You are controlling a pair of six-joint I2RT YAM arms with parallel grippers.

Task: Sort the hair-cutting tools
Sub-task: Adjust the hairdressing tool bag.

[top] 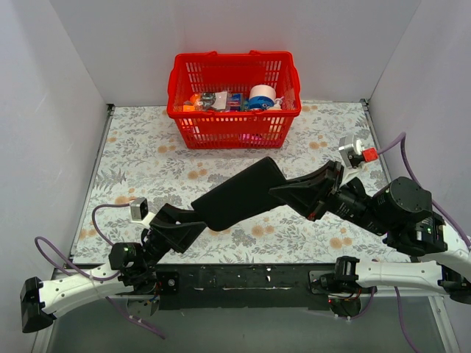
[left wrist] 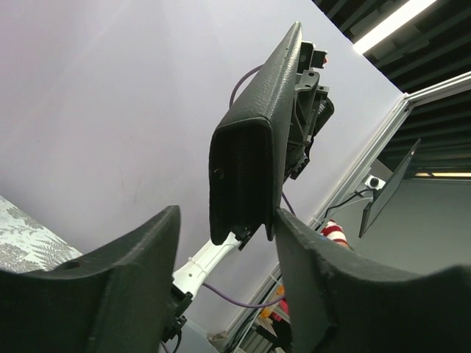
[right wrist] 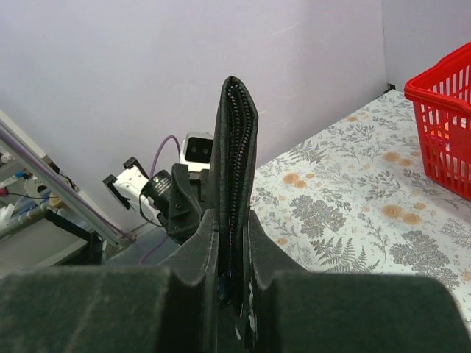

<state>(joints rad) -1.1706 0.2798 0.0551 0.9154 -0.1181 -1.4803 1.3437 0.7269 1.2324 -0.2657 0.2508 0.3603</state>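
Observation:
No hair-cutting tools show in any view. A large flat black pouch [top: 243, 193] hangs above the table between the two arms. My right gripper [top: 294, 193] is shut on its right end; in the right wrist view the pouch [right wrist: 235, 140] stands edge-on, zipper towards the camera, pinched between the jaws of the right gripper [right wrist: 232, 224]. My left gripper [top: 184, 223] is open at the pouch's lower left end. In the left wrist view that end [left wrist: 246, 162] sits at the tips of the left gripper [left wrist: 228, 213], close against the right finger [left wrist: 324, 257], not clamped.
A red plastic basket [top: 234, 134] with several items stands at the back centre and shows at the right edge of the right wrist view [right wrist: 441, 110]. A small silver and red camera sits on the wrist of my right arm. White walls enclose the table.

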